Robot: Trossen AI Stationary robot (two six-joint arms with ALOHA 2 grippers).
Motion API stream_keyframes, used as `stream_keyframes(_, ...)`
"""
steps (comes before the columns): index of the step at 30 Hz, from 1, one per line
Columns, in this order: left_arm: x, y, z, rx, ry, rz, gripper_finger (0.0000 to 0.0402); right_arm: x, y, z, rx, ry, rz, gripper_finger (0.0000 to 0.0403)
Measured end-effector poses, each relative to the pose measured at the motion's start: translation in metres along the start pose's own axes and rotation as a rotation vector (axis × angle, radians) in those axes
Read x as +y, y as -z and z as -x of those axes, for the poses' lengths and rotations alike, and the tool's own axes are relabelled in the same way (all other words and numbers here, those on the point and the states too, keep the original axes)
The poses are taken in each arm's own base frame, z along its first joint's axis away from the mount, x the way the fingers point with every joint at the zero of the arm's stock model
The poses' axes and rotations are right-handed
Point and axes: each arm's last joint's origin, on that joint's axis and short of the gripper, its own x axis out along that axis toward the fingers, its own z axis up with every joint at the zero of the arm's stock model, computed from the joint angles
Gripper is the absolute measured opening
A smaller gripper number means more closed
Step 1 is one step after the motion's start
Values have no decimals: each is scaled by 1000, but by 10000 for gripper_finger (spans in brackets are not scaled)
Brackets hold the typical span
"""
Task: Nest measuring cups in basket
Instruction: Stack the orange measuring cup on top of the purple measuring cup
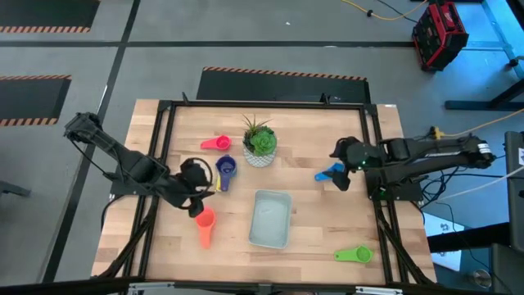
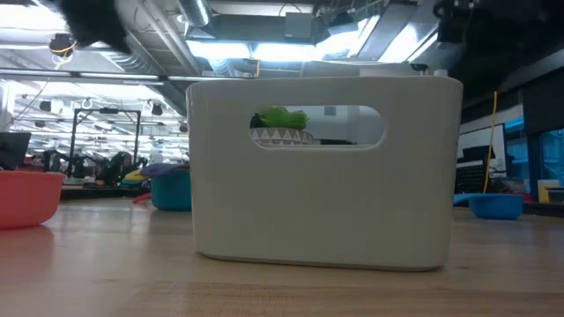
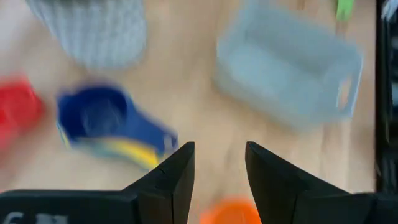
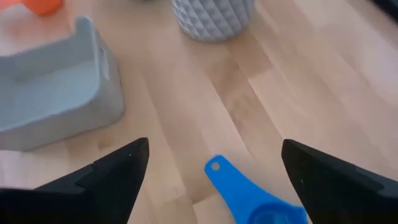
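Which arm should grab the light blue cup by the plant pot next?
Right. The right gripper hangs open directly over the light blue cup, whose handle shows between its fingers in the right wrist view. The left gripper is across the table, over the orange cup.

Bright overhead ceiling lights glare in the low view; the left wrist view is motion-blurred.

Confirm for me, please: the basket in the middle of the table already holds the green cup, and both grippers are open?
Not quite: the basket is empty. The high view shows the green cup lying on the table to its right. The right gripper is indeed open, but the left gripper is only partly open.
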Motion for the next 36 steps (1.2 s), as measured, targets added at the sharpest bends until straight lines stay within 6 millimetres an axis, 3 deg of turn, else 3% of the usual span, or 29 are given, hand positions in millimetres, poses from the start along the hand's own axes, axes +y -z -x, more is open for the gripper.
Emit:
stream_keyframes(5, 5, 14, -2, 236, -11, 94, 135, -2, 9, -9, 29, 16, -17, 370)
stream_keyframes(11, 1, 28, -11, 392, -67, 122, 135, -4, 18, -21, 20, 31, -17, 370)
stream_keyframes(25, -15, 48, -54, 527, -219, 37, 135, -8, 30, -33, 40, 43, -9, 370)
stream_keyframes(36, -19, 53, -66, 539, -236, 28, 135, -8, 31, -33, 40, 43, -8, 370)
